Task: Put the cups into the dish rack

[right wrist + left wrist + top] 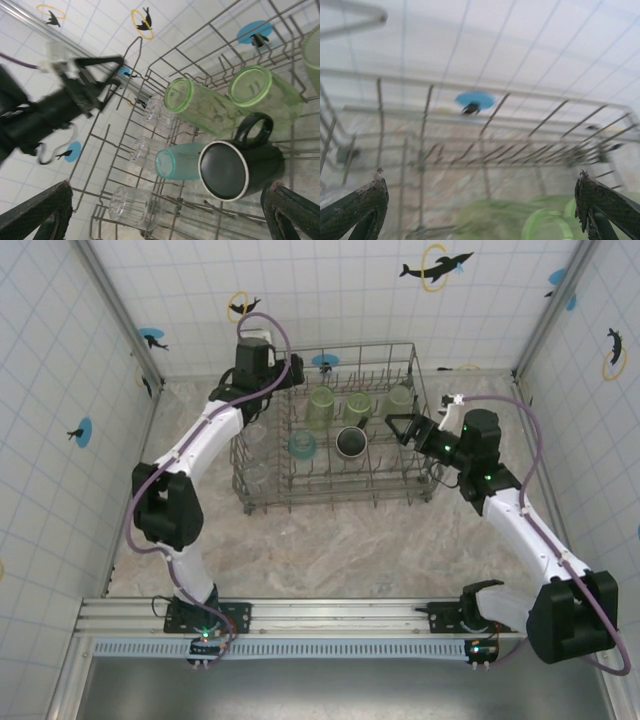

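The grey wire dish rack (330, 496) stands mid-table. Inside it lie three light-green tumblers (320, 406) (357, 408) (400, 398), a teal cup (302, 445), a black mug (351, 443) and clear cups (258, 475). My left gripper (293, 371) hovers open over the rack's back left corner; in the left wrist view it (480, 177) is empty above a blurred green tumbler (490, 220). My right gripper (402, 427) is open at the rack's right side. In its wrist view it (169, 186) holds nothing and faces the teal cup (182, 160), black mug (235, 167), green tumblers (200, 105) and clear cups (135, 205).
Tiled walls with blue dots and fish stickers close in the table on three sides. A metal rail (320, 615) with both arm bases runs along the near edge. Bare marbled tabletop (330, 550) lies between the rack and the rail. The left arm (50, 110) reaches in beyond the rack.
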Available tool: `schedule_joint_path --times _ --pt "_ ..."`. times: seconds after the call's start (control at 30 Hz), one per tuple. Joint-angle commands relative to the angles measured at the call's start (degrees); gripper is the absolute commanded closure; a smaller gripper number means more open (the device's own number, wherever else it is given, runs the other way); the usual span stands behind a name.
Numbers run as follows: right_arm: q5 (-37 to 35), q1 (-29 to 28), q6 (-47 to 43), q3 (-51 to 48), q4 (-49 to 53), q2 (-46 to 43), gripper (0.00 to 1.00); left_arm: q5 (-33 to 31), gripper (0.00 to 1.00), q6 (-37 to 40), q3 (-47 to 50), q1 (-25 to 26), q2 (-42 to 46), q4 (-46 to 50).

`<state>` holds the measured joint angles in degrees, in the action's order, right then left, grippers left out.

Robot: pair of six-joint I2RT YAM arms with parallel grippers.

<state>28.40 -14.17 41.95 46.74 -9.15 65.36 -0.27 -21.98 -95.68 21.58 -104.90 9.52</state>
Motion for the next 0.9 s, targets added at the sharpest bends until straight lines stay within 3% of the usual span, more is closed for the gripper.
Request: schedule_joint_path --times 0.0,0.13,0.23,0.47,0.67,0.87 --pt "-1.1 1.0 -2.2 1.9 2.9 -2.1 0.0 5.5 0.03 2.0 -1.7 -0.6 2.0 -2.6" --pt "-2.2 2.8 -4.2 2.2 5.7 -3.3 0.0 10.3 0.03 -0.8 -1.8 -1.3 3.1 -3.7" --pt "-3.7 5.0 -7.2 3.9 9.8 -3.6 0.0 8.2 0.03 -1.0 -2.3 -1.9 5.8 -2.7" --pt "-17.6 10.0 -14.8 6.1 17.5 -5.1 0.0 -5.4 0.02 -2.2 2.3 -7.9 16.2 2.6" --pt "-32.7 13.4 -16.4 -0.3 16.6 -9.1 0.0 -13.9 0.02 -3.1 17.7 -13.4 28.3 1.9" --pt "-42.7 14.9 -16.4 -7.3 14.5 -11.6 0.0 -26.6 0.02 -3.2 33.6 -14.3 37.8 1.4"
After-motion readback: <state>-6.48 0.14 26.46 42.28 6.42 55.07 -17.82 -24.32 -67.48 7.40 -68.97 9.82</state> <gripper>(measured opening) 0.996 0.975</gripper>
